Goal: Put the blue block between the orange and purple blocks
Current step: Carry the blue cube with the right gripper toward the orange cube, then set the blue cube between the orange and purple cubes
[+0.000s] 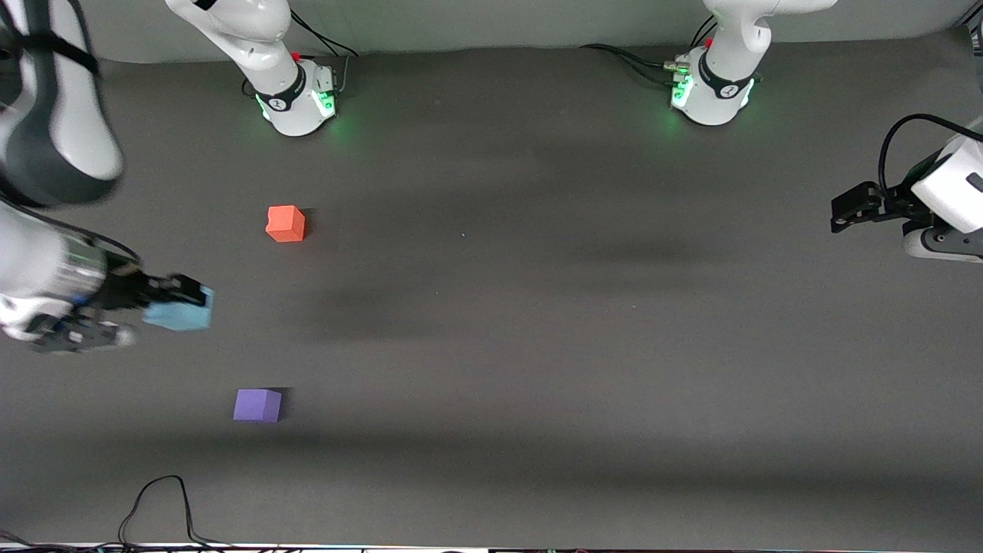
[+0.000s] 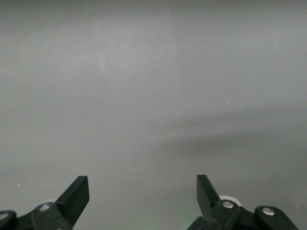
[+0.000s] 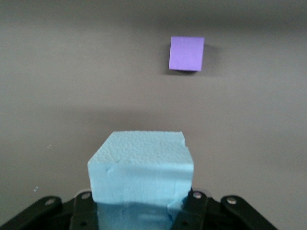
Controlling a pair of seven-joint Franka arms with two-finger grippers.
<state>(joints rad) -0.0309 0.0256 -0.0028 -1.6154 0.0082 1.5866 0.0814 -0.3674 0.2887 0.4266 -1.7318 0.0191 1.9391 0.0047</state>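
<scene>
Right pincer (image 1: 188, 303) clamps blue block (image 1: 178, 314) above the surface (image 1: 537, 346), gap between orange block (image 1: 286, 223) and purple block (image 1: 257, 405) lying at about 3 o'clock in front view; left pincer (image 1: 839, 216) waits wide open.

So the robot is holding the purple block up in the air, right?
Not quite. The right gripper holds the blue block, not the purple one. The front view shows the purple block sitting on the table alone.
</scene>
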